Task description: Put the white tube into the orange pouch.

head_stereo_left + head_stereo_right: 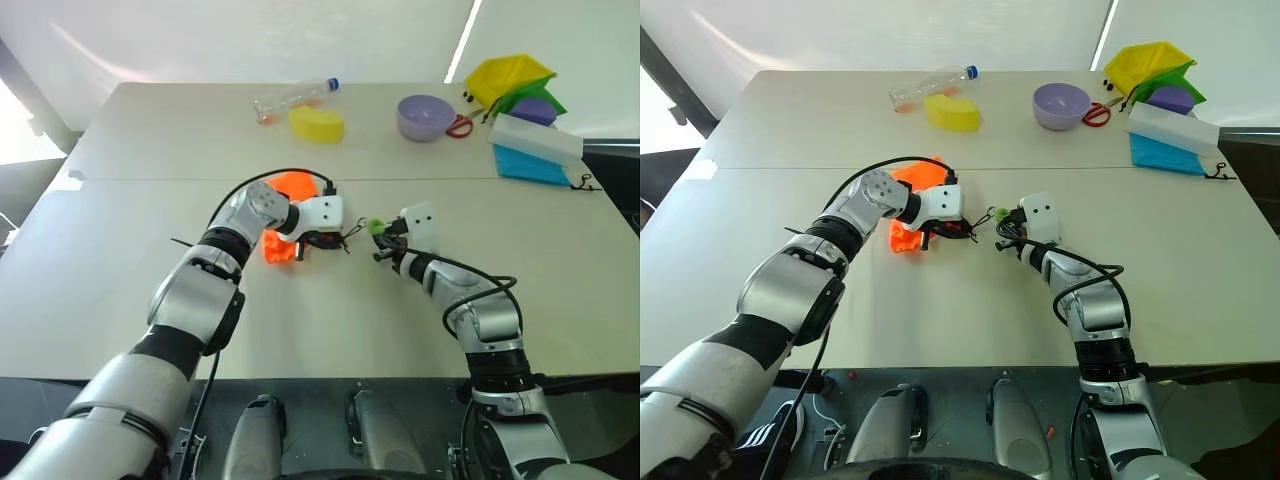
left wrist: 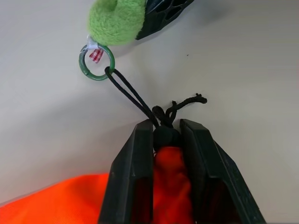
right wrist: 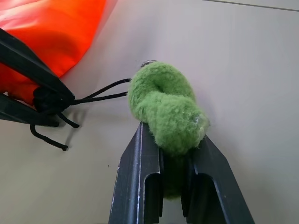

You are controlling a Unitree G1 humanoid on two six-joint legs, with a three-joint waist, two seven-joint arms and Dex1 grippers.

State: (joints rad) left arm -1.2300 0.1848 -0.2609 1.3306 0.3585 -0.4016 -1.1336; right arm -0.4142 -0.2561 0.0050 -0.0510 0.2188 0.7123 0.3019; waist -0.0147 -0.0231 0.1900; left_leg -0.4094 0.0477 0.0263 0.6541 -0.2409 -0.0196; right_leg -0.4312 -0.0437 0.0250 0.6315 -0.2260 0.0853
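Note:
The orange pouch [image 1: 278, 248] lies crumpled at mid-table, partly under my left wrist. My left gripper [image 2: 167, 126] is shut on its gathered neck, orange fabric and the black cord knot pinched between the fingers. From there the black cord [image 2: 131, 95] runs to a green ring [image 2: 96, 62], which carries a fuzzy green tag [image 3: 168, 109]. My right gripper [image 3: 173, 135] is shut on that tag, just right of the pouch [image 3: 51, 28], with the cord stretched between the two grippers. The white tube is out of view.
Along the far edge lie a clear bottle [image 1: 295, 97], a yellow sponge-like lump [image 1: 317, 124], a purple bowl [image 1: 425, 117] and red scissors [image 1: 459, 126]. At the far right are a yellow bag [image 1: 508, 78] and a white box [image 1: 535, 138] on a blue pouch.

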